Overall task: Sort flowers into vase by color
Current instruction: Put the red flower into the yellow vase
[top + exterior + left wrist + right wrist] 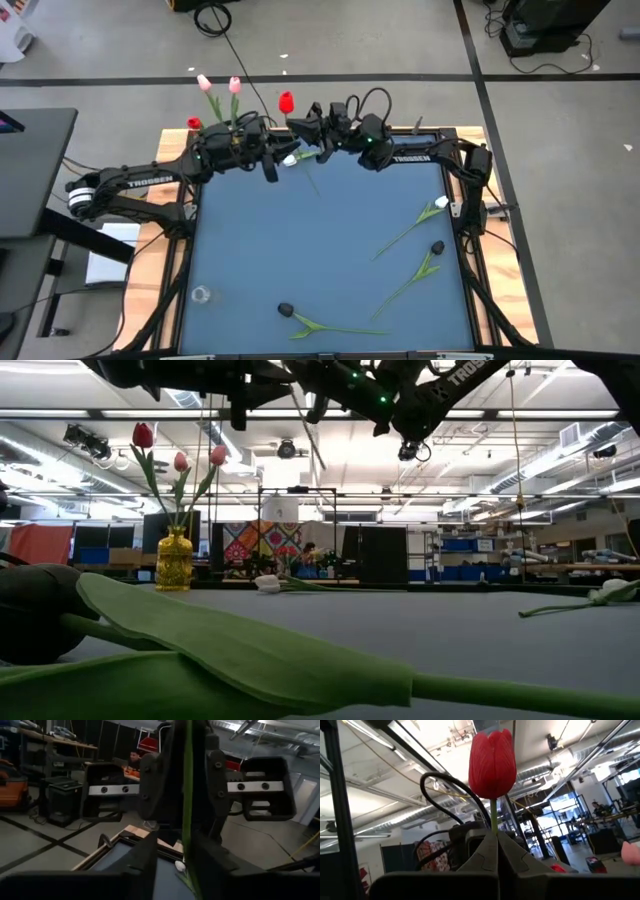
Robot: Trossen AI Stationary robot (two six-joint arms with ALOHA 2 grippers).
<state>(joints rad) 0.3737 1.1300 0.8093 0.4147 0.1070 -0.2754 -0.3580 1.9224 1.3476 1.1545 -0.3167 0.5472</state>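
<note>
The right gripper point(492, 845) was closed on the thin green stem of a red tulip point(492, 762), whose bud stood upright just above the fingertips; seen from above, that red tulip point(286, 101) sat at the far edge of the tabletop point(320, 250), near its middle. The left gripper point(187, 855) met it there, its fingers closing on the same green stem point(187, 795), which ran straight up between them, while the right arm held the flower well above the blue surface. Just beside the two grippers a white tulip point(291, 159) lay on the tabletop. To the left of them, at the far-left corner, a yellow vase point(174, 563) stood upright and carried a red bud and two pink tulips point(218, 85). Farther out, toward the right edge, a second white tulip point(438, 205) lay flat on its long stem, with a black tulip point(437, 248) near it, and another black tulip point(285, 311) lay at the near edge beside a long green leaf. A small clear object point(201, 295), too small to identify, sat near the left edge.
</note>
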